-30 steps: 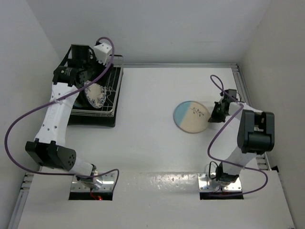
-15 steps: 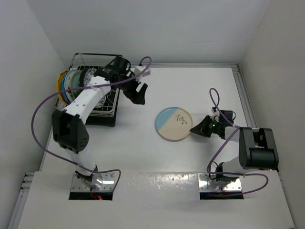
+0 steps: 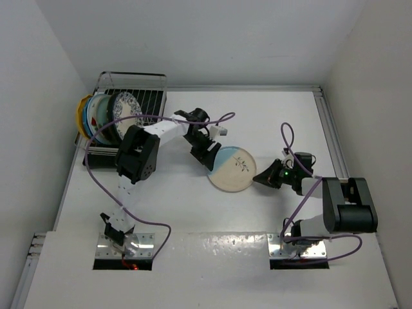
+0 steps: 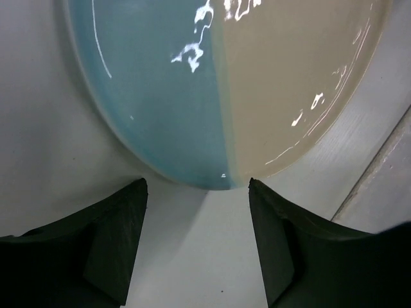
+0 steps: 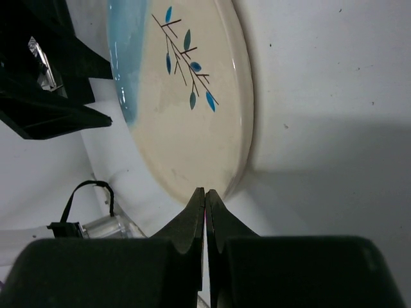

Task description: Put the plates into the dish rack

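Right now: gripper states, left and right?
Left gripper: open, the blue-and-cream plate has its rim at the fingertips, not gripped.
Right gripper: shut, holding nothing, tips at the plate's rim.

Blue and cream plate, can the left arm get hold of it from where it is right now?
Probably not. The left gripper is open right at the rim of the blue-and-cream plate, with nothing between, but its fingers are spread along the rim, not across it. The right gripper, shut, sits at the opposite rim, clear of that side.
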`<act>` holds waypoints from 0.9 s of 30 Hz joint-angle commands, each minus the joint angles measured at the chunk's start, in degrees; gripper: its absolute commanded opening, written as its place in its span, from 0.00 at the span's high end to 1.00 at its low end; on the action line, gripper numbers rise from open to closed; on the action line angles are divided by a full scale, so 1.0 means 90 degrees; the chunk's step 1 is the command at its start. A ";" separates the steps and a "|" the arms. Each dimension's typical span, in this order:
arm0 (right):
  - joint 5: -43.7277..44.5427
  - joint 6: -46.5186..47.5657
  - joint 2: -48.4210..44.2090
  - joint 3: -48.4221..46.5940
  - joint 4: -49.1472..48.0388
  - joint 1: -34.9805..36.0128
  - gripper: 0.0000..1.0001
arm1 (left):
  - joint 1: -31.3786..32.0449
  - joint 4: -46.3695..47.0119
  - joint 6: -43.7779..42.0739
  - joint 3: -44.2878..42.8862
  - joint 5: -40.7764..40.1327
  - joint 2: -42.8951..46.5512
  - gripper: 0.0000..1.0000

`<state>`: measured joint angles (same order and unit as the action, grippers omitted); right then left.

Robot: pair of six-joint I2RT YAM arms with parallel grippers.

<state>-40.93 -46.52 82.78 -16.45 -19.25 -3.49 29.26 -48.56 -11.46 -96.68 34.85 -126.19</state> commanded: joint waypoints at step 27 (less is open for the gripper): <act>0.0426 0.1946 0.0059 -0.1209 0.2079 0.0182 0.32 | 0.0314 0.0571 0.0649 -0.0507 -0.1773 0.0417 1.00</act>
<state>-37.52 -36.10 82.78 -23.51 -5.23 -3.03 31.77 -44.16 -2.26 -101.14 23.70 -128.60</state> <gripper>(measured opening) 0.618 0.019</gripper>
